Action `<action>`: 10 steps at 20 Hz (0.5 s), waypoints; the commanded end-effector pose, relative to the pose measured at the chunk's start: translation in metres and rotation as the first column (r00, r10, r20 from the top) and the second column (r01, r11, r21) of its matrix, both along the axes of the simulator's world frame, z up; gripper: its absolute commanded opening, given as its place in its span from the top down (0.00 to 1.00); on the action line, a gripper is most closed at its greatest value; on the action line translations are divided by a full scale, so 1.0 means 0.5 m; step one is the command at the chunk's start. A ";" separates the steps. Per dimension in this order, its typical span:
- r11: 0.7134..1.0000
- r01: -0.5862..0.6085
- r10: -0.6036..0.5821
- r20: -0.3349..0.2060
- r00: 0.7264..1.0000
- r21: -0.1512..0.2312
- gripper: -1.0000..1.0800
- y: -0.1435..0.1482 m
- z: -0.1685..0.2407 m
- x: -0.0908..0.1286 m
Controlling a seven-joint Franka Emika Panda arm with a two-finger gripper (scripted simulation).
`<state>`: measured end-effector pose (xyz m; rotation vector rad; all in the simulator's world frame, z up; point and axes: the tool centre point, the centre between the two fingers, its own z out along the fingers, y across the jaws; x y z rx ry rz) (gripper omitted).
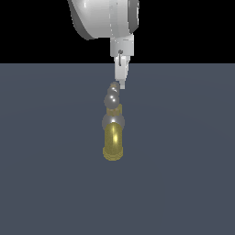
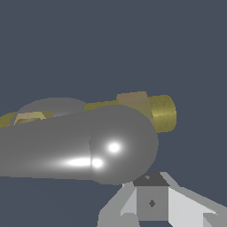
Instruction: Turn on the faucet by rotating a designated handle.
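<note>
The grey handle (image 2: 75, 146) fills the wrist view, its rounded end shining with highlights. Behind it lies the gold faucet (image 2: 162, 113). A finger (image 2: 153, 201) of the hand sits just beside the handle's bulb.

One faucet (image 1: 113, 133) stands on one grey surface (image 1: 183, 160). It has one gold spout (image 1: 113, 146) and one grey handle (image 1: 112, 95), a crossbar with rounded ends. One robot arm (image 1: 103, 18) hangs above, carrying one gripper (image 1: 120, 82).
</note>
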<state>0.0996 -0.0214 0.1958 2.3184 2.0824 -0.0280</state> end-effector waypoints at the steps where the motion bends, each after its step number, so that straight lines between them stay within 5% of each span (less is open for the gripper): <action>1: 1.000 -0.002 0.002 0.000 1.000 0.002 1.00 0.010 0.000 -0.004; 10: 0.999 -0.031 0.031 -0.002 1.000 0.013 1.00 0.109 0.000 -0.042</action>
